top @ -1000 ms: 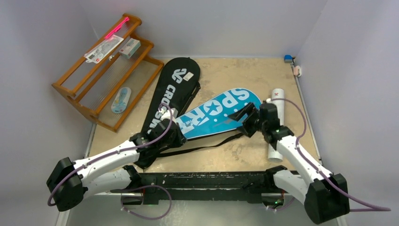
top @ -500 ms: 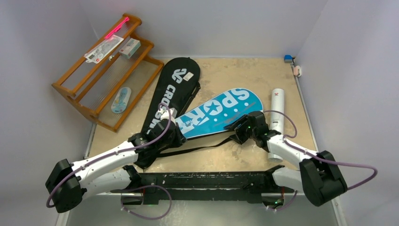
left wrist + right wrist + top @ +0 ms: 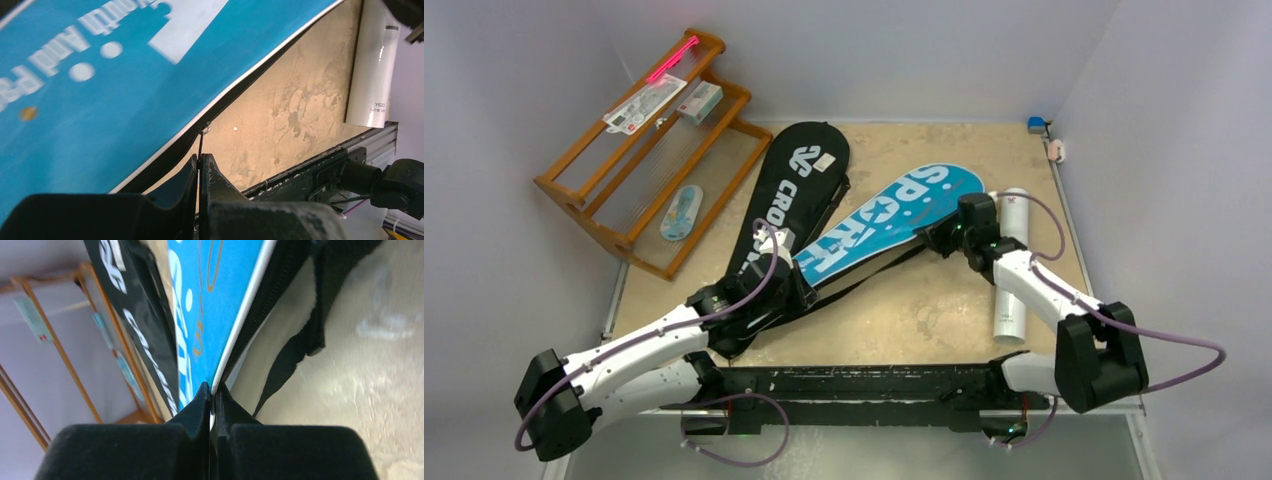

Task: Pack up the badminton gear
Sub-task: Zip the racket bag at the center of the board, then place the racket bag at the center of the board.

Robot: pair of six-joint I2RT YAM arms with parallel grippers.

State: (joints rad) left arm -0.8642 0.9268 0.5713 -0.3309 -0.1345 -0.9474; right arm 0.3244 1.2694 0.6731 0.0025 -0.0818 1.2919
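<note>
The blue "SPORT" cover (image 3: 884,212) lies slanted across the table, its narrow end overlapping the black "CROSSWAY" cover (image 3: 789,190). My left gripper (image 3: 794,272) sits at that narrow end. In the left wrist view it (image 3: 199,159) is shut on a thin black zipper pull (image 3: 200,145) hanging from the blue cover's (image 3: 115,75) edge. My right gripper (image 3: 937,235) is at the wide end. In the right wrist view it (image 3: 213,390) is shut on the white-piped rim of the blue cover (image 3: 215,305). A long white tube (image 3: 1012,270) lies along the right side.
A wooden rack (image 3: 639,150) with small packets and a pink stick (image 3: 674,58) stands at the back left. A black strap (image 3: 874,275) trails from under the blue cover. Small blue and white items (image 3: 1037,123) sit in the far right corner. A black rail (image 3: 854,385) borders the near edge.
My right gripper went from open to shut on the blue cover's rim and moved toward the back. The cover's wide end swung away from me. The left arm shifted slightly.
</note>
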